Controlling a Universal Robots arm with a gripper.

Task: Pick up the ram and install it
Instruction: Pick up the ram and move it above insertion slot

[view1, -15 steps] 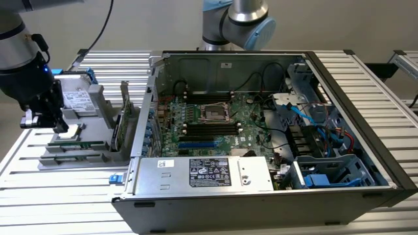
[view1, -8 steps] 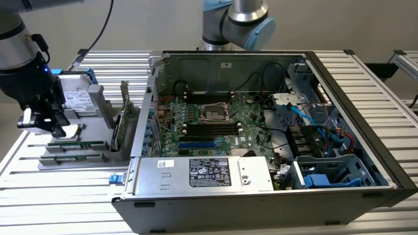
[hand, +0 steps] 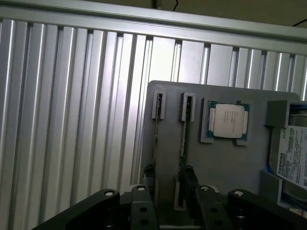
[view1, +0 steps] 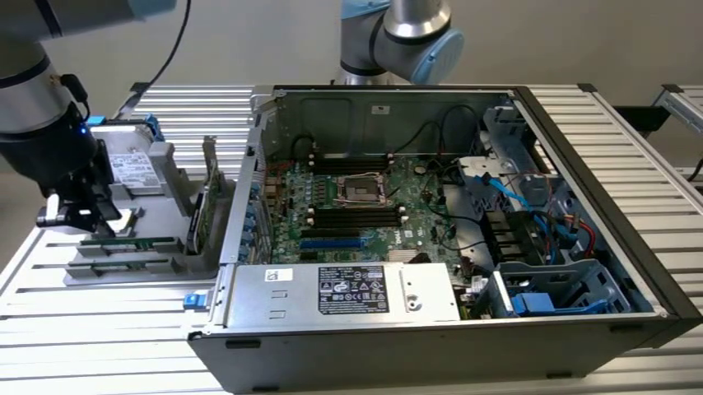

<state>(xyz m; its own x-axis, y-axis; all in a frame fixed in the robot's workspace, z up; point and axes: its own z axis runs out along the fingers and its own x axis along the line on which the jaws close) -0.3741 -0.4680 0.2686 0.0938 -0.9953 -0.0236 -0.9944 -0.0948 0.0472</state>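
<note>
Pick step, by my reading: the gripper (view1: pixel 90 224) hangs over the grey fixture (hand: pixel 225 167) at the exterior view's left, pincer about half open and holding nothing. The ram (hand: pixel 183 139) stands on edge in its slot there, a thin green strip not yet installed, with a second stick (hand: pixel 156 139) just beside it. A grasp would call for centring squarely on one thin edge without nudging the neighbour.
</note>
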